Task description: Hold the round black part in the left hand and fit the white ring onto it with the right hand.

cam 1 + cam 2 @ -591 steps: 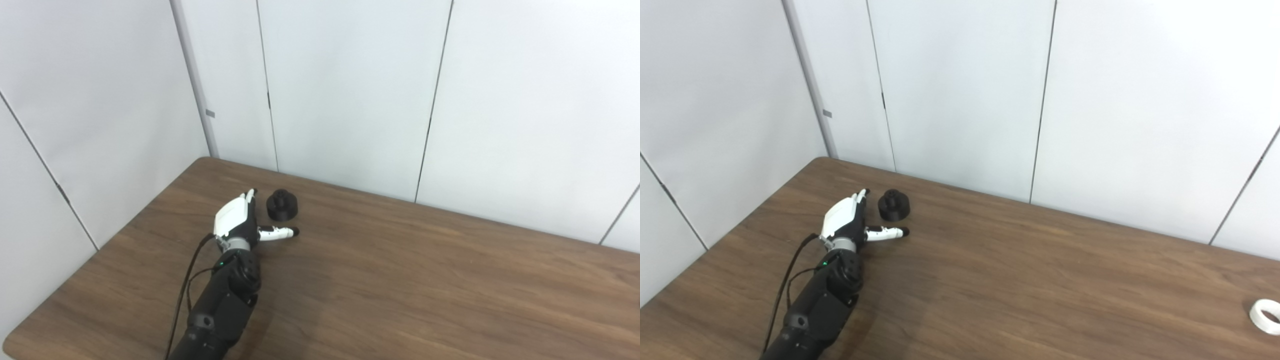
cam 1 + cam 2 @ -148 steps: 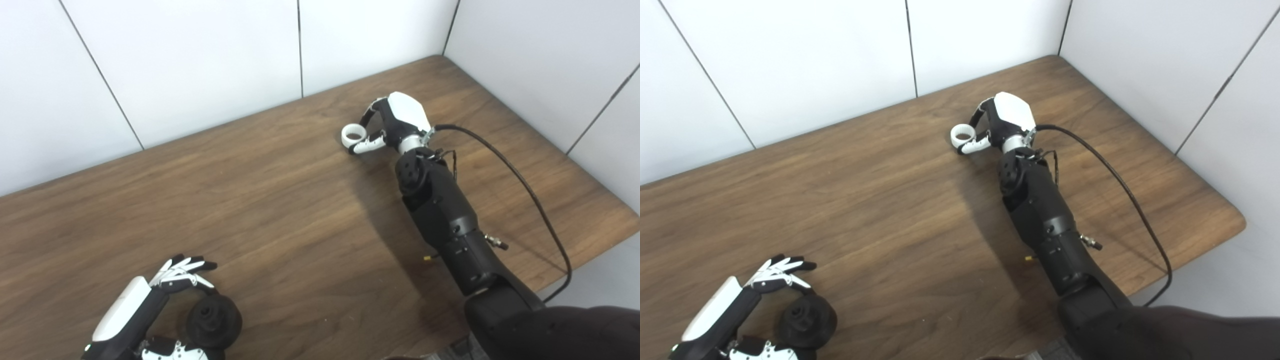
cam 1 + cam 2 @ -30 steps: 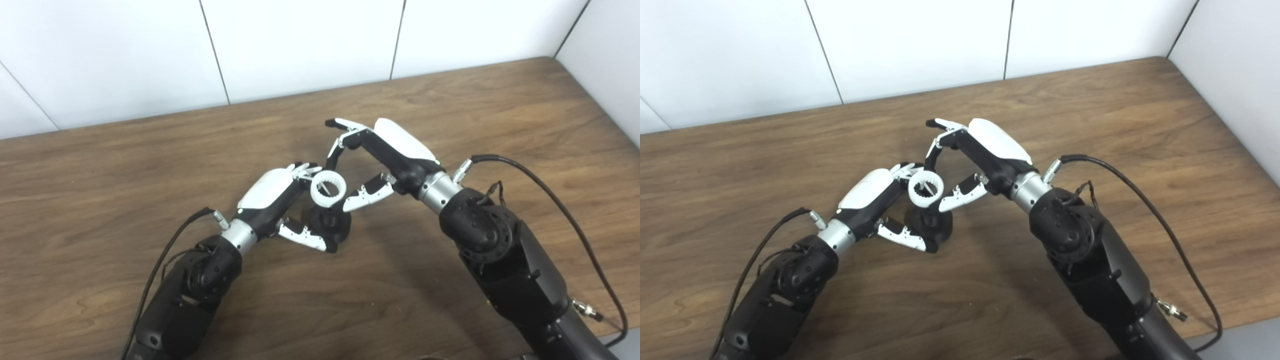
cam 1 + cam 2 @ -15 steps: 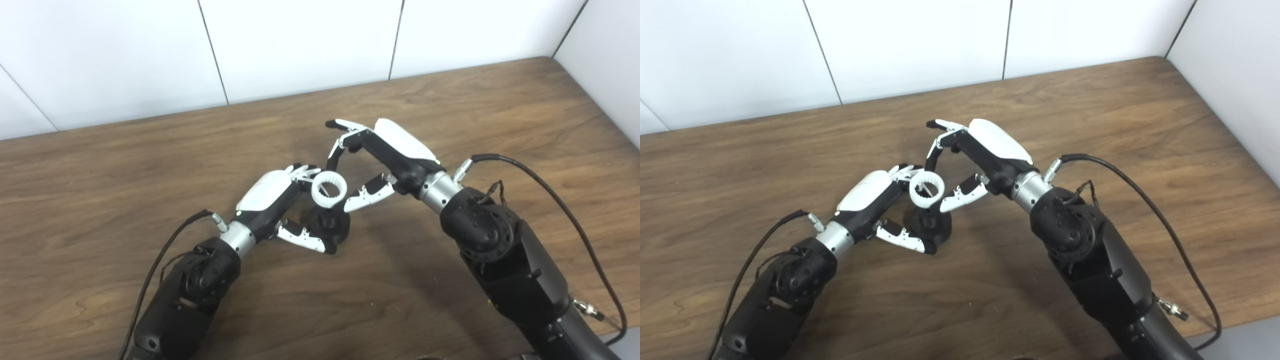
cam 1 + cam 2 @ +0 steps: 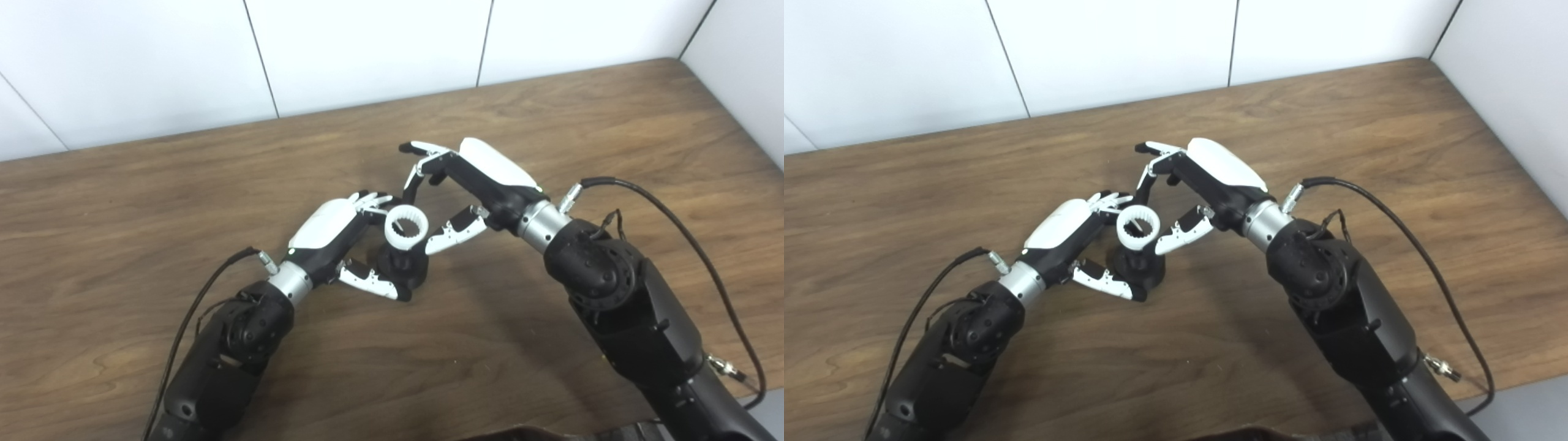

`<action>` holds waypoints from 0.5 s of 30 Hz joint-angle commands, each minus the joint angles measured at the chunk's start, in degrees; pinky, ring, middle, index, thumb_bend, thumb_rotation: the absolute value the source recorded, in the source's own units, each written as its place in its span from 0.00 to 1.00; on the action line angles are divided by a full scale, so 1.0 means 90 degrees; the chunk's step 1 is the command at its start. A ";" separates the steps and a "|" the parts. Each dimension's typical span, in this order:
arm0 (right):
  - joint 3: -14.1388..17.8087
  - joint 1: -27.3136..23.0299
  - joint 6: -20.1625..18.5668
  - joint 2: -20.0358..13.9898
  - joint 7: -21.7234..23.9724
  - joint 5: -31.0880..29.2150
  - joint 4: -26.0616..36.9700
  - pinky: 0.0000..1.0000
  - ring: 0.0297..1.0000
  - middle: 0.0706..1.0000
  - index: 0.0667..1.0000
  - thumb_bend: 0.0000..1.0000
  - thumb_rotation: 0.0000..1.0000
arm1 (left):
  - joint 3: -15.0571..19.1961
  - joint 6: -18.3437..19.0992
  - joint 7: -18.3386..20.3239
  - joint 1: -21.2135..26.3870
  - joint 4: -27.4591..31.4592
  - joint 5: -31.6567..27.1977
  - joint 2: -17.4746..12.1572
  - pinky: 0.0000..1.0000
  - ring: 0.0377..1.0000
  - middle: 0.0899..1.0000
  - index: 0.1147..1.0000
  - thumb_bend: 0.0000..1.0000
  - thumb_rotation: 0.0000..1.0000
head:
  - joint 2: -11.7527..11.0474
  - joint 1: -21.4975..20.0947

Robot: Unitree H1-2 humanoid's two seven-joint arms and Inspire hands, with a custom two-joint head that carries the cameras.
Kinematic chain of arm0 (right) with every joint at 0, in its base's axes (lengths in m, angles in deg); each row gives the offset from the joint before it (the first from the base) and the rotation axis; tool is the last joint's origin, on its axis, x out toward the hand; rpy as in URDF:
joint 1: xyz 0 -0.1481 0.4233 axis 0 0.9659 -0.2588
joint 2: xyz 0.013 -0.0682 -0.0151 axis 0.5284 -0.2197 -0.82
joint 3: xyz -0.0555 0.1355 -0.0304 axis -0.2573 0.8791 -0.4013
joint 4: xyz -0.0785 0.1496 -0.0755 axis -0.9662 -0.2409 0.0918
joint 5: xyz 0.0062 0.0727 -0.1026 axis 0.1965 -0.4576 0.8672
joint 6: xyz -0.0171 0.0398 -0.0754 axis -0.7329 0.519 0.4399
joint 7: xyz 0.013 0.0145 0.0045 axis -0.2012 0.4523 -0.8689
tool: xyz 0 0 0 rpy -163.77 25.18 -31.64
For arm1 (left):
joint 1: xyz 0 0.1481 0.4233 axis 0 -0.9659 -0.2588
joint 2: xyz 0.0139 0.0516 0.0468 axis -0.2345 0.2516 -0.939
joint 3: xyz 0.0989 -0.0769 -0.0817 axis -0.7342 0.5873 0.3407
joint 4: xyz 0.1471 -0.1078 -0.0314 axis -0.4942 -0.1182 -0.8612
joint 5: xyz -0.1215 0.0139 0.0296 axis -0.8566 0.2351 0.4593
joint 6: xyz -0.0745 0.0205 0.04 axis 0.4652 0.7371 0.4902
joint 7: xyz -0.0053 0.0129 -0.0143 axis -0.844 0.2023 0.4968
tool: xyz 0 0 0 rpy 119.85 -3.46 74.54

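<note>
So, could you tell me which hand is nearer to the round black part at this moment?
Left. The left hand grips the round black part itself, while the right hand holds the white ring just above it, at its top.

White ring (image 5: 405, 226), black part (image 5: 401, 267)

A dark wood-grain bench (image 5: 551, 122) with a rounded far corner stands against plain white wall panels (image 5: 367, 49) divided by thin dark seams, meeting at the right-hand corner under even light.
</note>
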 commanded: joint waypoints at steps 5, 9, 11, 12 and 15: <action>0.0095 -0.0077 0.0015 -0.0053 0.0048 0.0062 0.0313 0.72 0.94 0.94 0.44 0.51 0.14 | -0.0047 -0.0036 0.0135 0.0086 0.0036 0.0065 -0.0075 1.00 0.96 0.91 0.41 0.52 0.05 | 0.0031 0.0084; 0.0068 -0.0076 0.0020 -0.0077 0.0111 0.0080 0.0335 0.73 0.95 0.95 0.44 0.51 0.14 | -0.0055 0.0001 0.0170 0.0091 0.0057 0.0073 -0.0077 1.00 0.97 0.91 0.41 0.52 0.05 | 0.0031 0.0084; 0.0065 -0.0077 0.0047 -0.0082 0.0125 0.0078 0.0332 0.73 0.95 0.95 0.44 0.51 0.14 | -0.0060 -0.0008 0.0164 0.0098 0.0061 0.0086 -0.0077 1.00 0.97 0.91 0.41 0.52 0.05 | 0.0035 0.0106; 0.0068 -0.0075 0.0063 -0.0083 0.0128 0.0069 0.0328 0.73 0.95 0.95 0.44 0.51 0.14 | -0.0061 -0.0013 0.0157 0.0102 0.0055 0.0091 -0.0073 1.00 0.97 0.91 0.41 0.52 0.05 | 0.0035 0.0106; 0.0064 -0.0058 0.0082 -0.0095 0.0155 0.0068 0.0336 0.74 0.94 0.95 0.44 0.51 0.14 | -0.0071 -0.0038 0.0138 0.0111 0.0042 0.0104 -0.0065 1.00 0.97 0.91 0.41 0.52 0.05 | 0.0030 0.0145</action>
